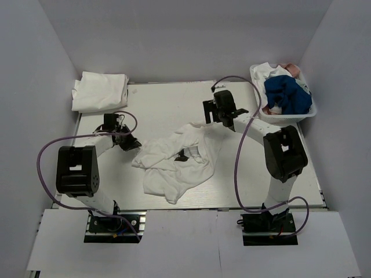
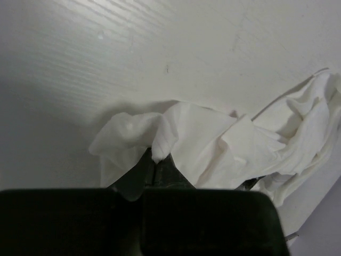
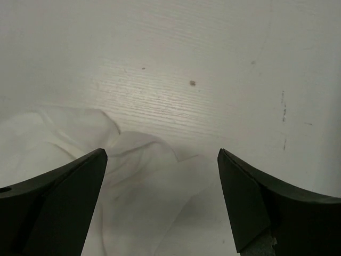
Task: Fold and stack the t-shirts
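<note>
Left wrist view has the left gripper point(image 2: 160, 166) pinching the limp, light t-shirt point(image 2: 213, 144) by its edge; the right gripper point(image 3: 162, 178) gapes empty above another edge worth taking.

Seen from above, the black print point(image 1: 183, 155) on the crumpled t-shirt point(image 1: 174, 165) is too small for me to read. I cannot count the garments point(image 1: 283, 92) heaped in the basket point(image 1: 290, 119). In the left wrist view, a cloth fold covers the left gripper point(image 2: 157, 165) tips, and the shirt runs off the right edge. In the right wrist view, the bottom edge cuts off the right gripper point(image 3: 162, 160) fingers and the blurred shirt.
</note>
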`<state>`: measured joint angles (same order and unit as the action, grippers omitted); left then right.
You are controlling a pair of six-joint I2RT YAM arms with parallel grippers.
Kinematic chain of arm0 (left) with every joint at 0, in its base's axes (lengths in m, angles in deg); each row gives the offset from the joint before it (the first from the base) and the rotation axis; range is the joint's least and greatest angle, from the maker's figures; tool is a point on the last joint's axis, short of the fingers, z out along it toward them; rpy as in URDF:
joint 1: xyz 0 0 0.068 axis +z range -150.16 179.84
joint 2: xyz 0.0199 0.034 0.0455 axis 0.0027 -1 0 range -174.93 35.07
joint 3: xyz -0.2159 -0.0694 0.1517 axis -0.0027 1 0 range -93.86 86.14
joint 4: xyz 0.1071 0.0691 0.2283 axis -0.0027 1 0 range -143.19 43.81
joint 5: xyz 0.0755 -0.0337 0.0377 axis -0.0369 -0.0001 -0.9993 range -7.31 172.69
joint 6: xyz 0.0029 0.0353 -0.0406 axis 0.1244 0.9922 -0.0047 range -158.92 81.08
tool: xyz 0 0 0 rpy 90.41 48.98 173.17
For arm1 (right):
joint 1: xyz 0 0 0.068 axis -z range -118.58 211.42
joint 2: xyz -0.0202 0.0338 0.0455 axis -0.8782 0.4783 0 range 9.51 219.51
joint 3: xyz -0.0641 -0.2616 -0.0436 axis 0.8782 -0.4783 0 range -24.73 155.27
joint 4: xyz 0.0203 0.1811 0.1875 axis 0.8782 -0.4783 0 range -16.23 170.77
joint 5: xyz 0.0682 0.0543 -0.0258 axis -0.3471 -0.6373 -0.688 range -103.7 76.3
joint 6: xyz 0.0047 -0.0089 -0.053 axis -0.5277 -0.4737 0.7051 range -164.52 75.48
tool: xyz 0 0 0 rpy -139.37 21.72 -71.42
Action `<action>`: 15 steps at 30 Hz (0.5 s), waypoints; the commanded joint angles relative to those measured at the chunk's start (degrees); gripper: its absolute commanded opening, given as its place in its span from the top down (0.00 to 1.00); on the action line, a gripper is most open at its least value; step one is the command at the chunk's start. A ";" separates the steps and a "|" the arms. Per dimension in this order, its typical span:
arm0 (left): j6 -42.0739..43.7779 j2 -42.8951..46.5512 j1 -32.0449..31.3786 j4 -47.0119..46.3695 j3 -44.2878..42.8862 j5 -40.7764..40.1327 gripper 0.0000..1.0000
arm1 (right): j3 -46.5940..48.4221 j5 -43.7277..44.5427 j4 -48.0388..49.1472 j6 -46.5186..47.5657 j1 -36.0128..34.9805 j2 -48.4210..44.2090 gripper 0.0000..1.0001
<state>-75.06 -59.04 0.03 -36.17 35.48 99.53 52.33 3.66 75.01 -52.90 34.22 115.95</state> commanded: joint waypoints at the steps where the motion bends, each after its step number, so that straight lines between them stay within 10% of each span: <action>1: -0.77 5.85 -0.19 -3.39 3.10 3.29 1.00 | -4.18 -4.54 13.73 15.48 -2.85 0.00 0.10; 15: -0.78 15.27 -0.19 -5.33 6.71 0.21 1.00 | 6.96 -10.44 6.20 24.48 -3.83 14.76 0.10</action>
<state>-76.06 -46.45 0.03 -41.22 42.06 100.50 55.08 -8.75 80.50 -29.19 29.94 128.86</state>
